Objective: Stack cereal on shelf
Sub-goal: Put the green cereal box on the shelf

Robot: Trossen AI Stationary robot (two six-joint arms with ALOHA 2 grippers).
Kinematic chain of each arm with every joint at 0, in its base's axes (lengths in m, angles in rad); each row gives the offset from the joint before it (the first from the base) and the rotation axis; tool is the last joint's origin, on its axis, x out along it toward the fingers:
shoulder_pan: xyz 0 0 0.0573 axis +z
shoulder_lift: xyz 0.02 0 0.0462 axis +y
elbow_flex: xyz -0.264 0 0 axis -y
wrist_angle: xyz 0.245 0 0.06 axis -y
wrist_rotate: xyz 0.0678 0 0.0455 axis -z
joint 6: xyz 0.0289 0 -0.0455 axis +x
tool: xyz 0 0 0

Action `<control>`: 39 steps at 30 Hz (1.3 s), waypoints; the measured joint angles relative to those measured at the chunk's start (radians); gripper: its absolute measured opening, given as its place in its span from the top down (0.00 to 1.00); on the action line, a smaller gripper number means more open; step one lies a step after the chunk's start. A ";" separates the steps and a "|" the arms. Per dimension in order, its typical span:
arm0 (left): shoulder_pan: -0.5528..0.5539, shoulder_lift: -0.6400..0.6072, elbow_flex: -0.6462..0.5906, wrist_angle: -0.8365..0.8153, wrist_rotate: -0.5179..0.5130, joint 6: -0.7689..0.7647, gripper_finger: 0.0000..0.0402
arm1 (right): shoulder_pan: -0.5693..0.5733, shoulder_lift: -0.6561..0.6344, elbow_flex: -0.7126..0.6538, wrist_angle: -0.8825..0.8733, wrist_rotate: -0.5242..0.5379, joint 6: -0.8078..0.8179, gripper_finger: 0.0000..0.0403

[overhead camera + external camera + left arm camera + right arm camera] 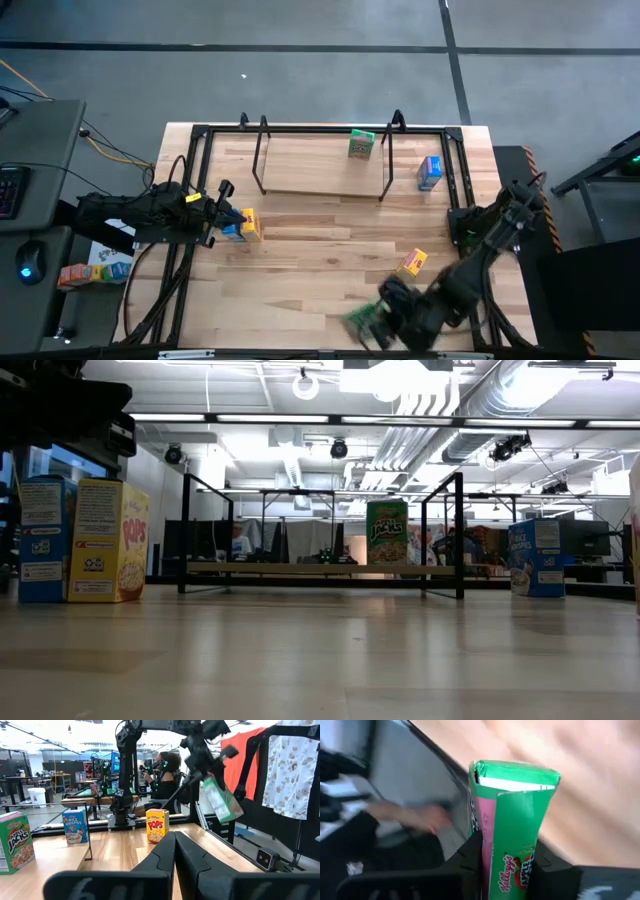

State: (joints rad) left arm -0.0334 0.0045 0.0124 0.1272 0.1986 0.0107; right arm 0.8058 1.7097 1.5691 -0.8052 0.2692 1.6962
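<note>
My right gripper (365, 322), near the table's near edge, is shut on a green cereal box (512, 820), which also shows in the air in the left wrist view (222, 800). My left gripper (175, 845) is shut on nothing and hovers at the table's left side (222, 213), next to a blue box (232, 230) and a yellow box (250, 225) that stand on their bases. The shelf (310, 170) sits at the far side. Another green box (387, 532) stands upright on its board (320, 569). My right gripper pinches the green cereal box between its two fingers (470, 855), one on each broad face, with a narrow side panel (515, 845) facing the wrist camera. The box's flap end (515, 772) sticks out beyond the fingertips. It is lifted clear of the table and tilted.
A blue Rice Krispies box (429, 172) stands just right of the shelf. A yellow Pops box (413, 262) stands on the table close to my right arm. A black frame (190, 200) edges the table. Bare wood lies between the shelf and the near edge.
</note>
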 joint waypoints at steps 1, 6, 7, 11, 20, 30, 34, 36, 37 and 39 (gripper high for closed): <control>0.000 0.000 0.000 0.000 0.000 0.000 1.00 | -0.026 -0.005 0.001 0.020 0.028 -0.077 0.86; 0.000 0.000 0.000 0.000 0.000 0.000 1.00 | -0.223 -0.008 0.001 0.047 -0.045 -0.512 0.86; 0.000 0.000 0.000 0.000 0.000 0.000 1.00 | -0.268 -0.008 0.001 0.046 -0.079 -0.588 0.86; 0.000 0.000 0.000 0.000 0.000 0.000 1.00 | -0.467 -0.012 0.001 0.013 -0.246 -0.857 0.86; 0.000 0.000 0.000 0.000 0.000 0.000 1.00 | -0.838 -0.059 0.006 -0.259 -0.233 -1.222 0.86; 0.000 0.000 0.000 0.000 0.000 0.000 1.00 | -1.020 -0.056 0.094 -0.370 0.011 -1.672 0.86; 0.000 0.000 0.000 0.000 0.000 0.000 1.00 | -1.062 -0.055 0.078 -0.403 -0.002 -1.728 0.86; 0.000 0.000 0.000 0.000 0.000 0.000 1.00 | -1.080 -0.043 0.072 -0.438 -0.037 -1.731 0.86; 0.000 0.000 0.000 0.000 0.000 0.000 1.00 | -1.088 -0.033 0.071 -0.459 -0.061 -1.731 0.86; 0.000 0.000 0.000 0.000 0.000 0.000 1.00 | -1.096 -0.010 0.070 -0.486 -0.082 -1.741 0.86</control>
State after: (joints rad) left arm -0.0335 0.0044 0.0120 0.1276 0.1986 0.0109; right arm -0.2903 1.6996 1.6395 -1.2913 0.1872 -0.0446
